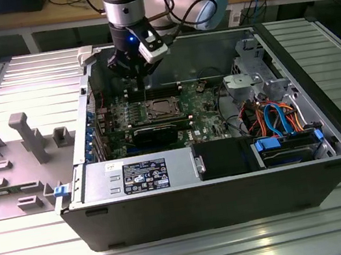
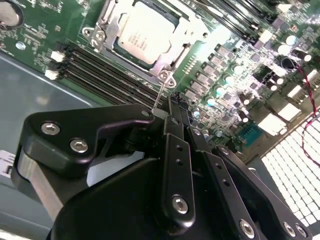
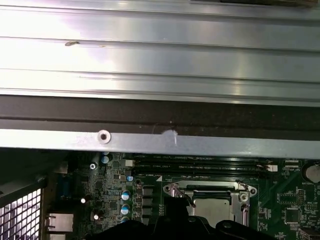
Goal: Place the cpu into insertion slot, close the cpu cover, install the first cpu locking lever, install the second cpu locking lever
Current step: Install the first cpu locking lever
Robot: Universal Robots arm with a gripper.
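Observation:
The cpu (image 2: 145,30) lies silver top up in the insertion slot (image 2: 100,31) on the green board. The cpu cover (image 2: 172,59) is a thin silver frame lying flat around the chip. From the socket's corner a thin wire locking lever (image 2: 159,95) rises to my black gripper (image 2: 175,107), whose fingers are together at its end. In the exterior view the gripper (image 1: 141,83) hangs just beyond the far edge of the socket (image 1: 160,108). The first wrist view has the cpu (image 3: 215,209) beside the gripper (image 3: 192,220).
Long black memory slots (image 2: 100,70) run beside the socket. The case's metal wall (image 3: 160,142) stands close behind the gripper. A grey power box (image 1: 139,176) and a drive bay with blue and orange cables (image 1: 282,121) fill the near side. A grey fixture (image 1: 27,136) stands outside, at the exterior view's left.

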